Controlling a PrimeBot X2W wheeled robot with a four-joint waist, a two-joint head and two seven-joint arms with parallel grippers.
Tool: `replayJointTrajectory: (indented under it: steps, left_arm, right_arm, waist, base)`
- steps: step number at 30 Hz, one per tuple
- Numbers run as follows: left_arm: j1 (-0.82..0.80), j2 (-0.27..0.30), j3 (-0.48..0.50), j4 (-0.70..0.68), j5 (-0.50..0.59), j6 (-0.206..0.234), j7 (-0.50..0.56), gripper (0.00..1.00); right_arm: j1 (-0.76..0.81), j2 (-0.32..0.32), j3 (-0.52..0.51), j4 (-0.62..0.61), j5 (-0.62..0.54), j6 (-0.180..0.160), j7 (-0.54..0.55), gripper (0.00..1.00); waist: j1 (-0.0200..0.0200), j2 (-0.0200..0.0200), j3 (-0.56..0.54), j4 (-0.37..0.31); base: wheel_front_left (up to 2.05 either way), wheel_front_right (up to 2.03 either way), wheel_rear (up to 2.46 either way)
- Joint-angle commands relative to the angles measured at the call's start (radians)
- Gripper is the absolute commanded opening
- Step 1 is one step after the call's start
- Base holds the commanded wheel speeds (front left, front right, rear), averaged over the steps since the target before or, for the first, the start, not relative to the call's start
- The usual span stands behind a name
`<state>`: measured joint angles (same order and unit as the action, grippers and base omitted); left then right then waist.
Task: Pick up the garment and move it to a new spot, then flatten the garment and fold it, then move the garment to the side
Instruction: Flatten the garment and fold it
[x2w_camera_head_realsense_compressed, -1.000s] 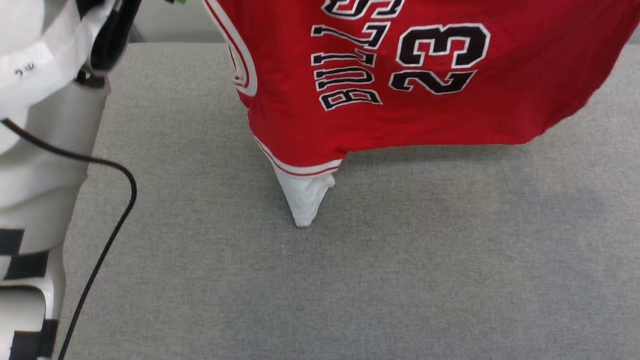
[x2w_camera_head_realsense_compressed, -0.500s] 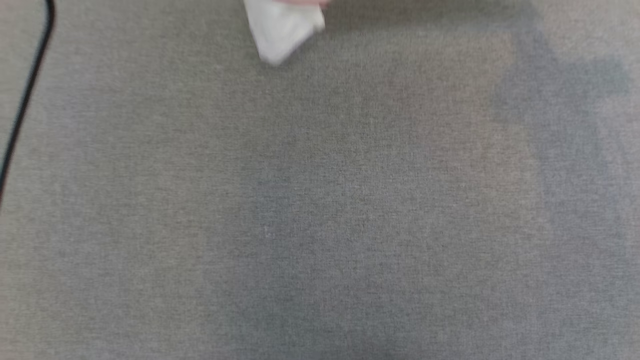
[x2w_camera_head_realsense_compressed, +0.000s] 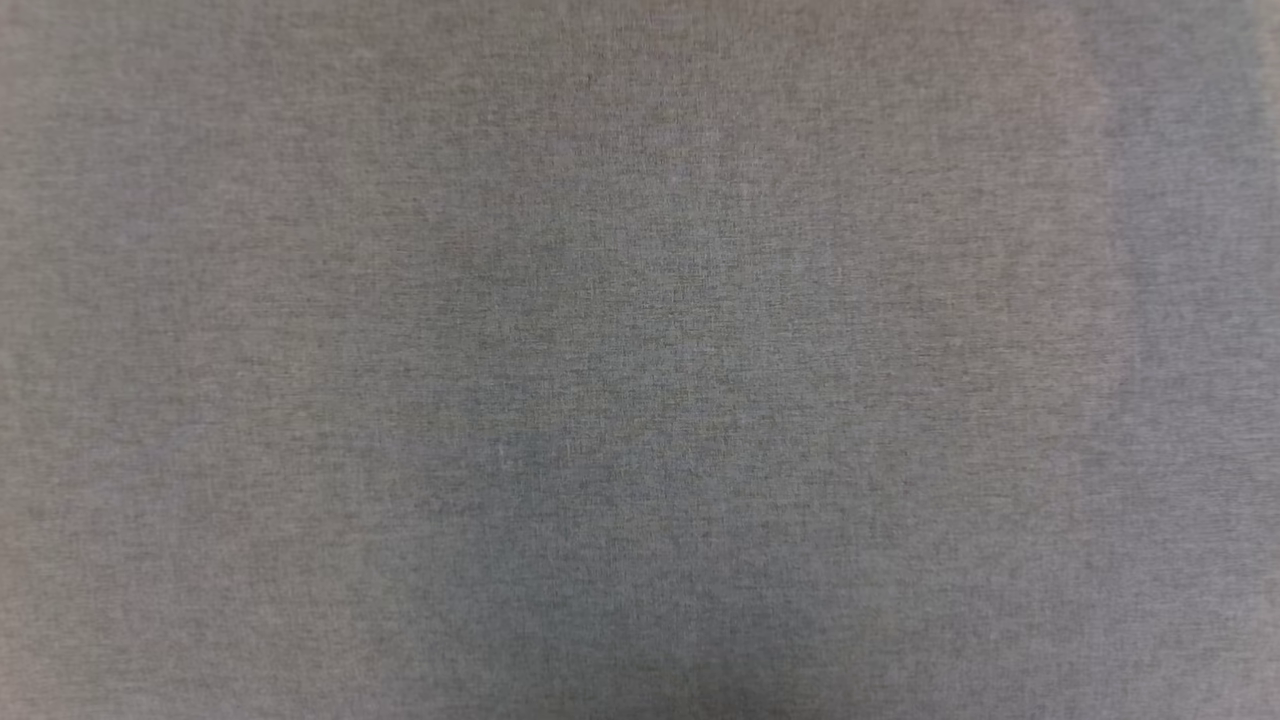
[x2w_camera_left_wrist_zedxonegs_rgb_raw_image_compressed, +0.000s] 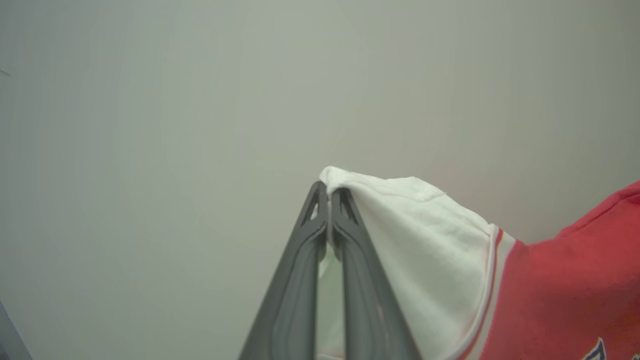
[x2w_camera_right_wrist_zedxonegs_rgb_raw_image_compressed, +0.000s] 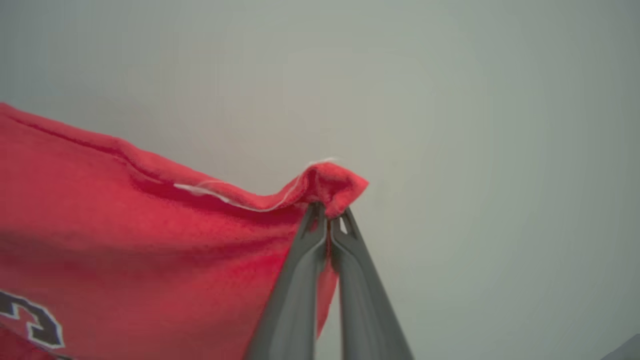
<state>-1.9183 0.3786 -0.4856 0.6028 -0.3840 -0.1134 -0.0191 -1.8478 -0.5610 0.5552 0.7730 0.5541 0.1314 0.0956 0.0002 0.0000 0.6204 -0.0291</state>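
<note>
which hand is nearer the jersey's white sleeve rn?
Left. The left hand is shut right on the white sleeve at its edge. The right hand is shut on a red corner of the garment, with red cloth beside it, away from that sleeve.

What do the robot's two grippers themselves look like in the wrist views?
The left gripper has two long, matte dark grey fingers that narrow toward the tips. Each has raised edges along its length and a small triangular cut-out just below the tip. The right gripper is the same build and colour. Their surfaces are plain, without markings.
</note>
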Motion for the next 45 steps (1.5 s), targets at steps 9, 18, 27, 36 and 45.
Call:
replayJointTrajectory:
  steps: [9,18,27,36,45]
  left_arm:
    - [0.191,0.018,-0.003,0.073,-0.093,-0.011,-0.060,0.00]
    - [0.425,0.050,-0.044,0.067,-0.157,-0.016,-0.135,0.00]
    - [0.761,0.067,-0.067,-0.054,-0.179,0.021,-0.213,0.00]
    - [1.231,0.159,-0.086,-0.315,-0.218,0.126,-0.221,0.00]
    - [1.597,0.209,-0.152,-0.489,-0.248,0.225,-0.189,0.00]
  right_arm:
    - [0.126,0.047,0.158,0.083,0.095,-0.001,-0.086,0.00]
    - [0.297,0.056,0.276,0.068,0.220,-0.001,-0.175,0.00]
    - [0.553,-0.017,0.393,-0.043,0.336,-0.001,-0.252,0.00]
    - [0.815,-0.109,0.483,-0.167,0.407,-0.001,-0.274,0.00]
    - [1.098,-0.188,0.498,-0.265,0.468,-0.001,-0.299,0.00]
  waist:
    - [-0.0002,0.0000,0.038,0.000]
    - [-0.0002,0.0000,-0.044,0.012]
    - [-0.0002,0.0000,-0.195,0.028]
    - [-0.0002,0.0000,-0.349,0.042]
    - [-0.0002,0.0000,-0.481,0.081]
  base:
    - [0.00,0.00,0.00]
    - [0.00,0.00,0.00]
    - [0.00,0.00,0.00]
    - [0.00,0.00,0.00]
    - [0.00,0.00,0.00]
